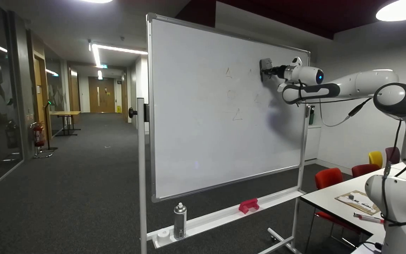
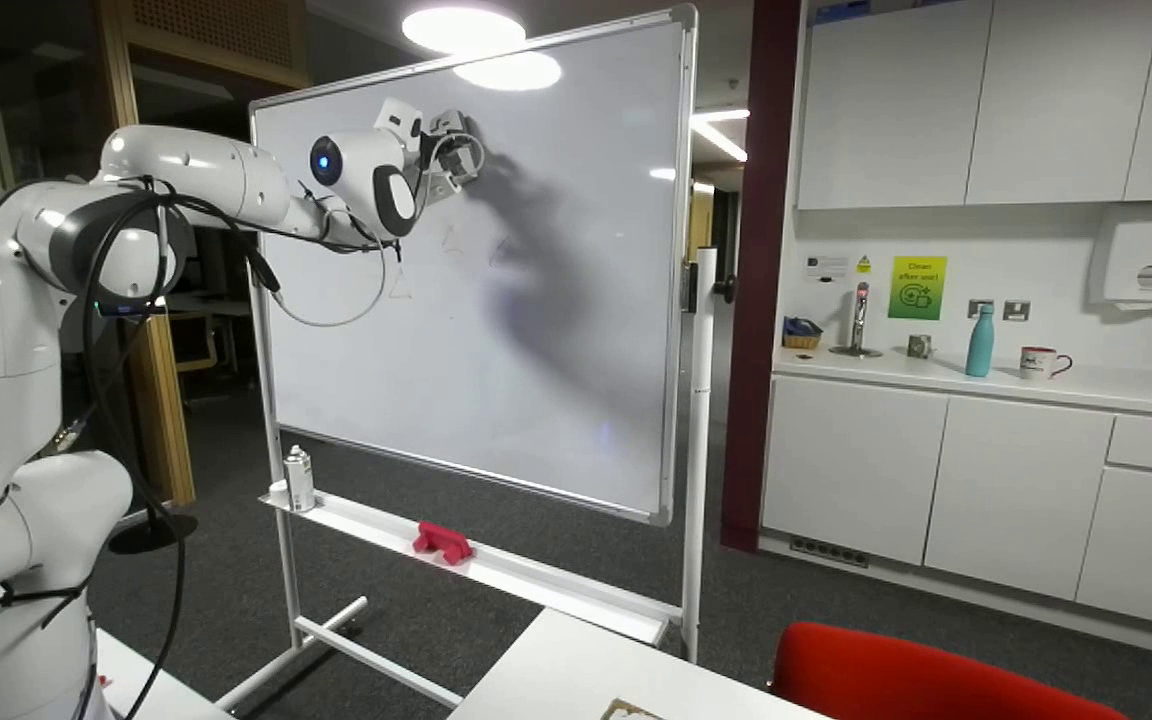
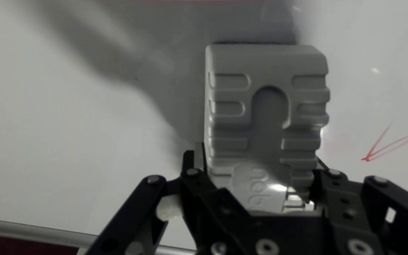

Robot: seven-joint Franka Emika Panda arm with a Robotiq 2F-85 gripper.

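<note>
- Grey eraser (image 3: 266,124), nr upper part of w/board (image 1: 196,141); contact unclear.
- Gripper (image 3: 257,166) clamped on eraser, fingers btwn-ing both sides.
- Red mark (image 3: 368,157) nearby, wrist vw.

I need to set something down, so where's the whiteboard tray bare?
The tray is bare between the spray can and the red object, and past that object, away from the can. It's crowded around the can and nearby white object.
</note>
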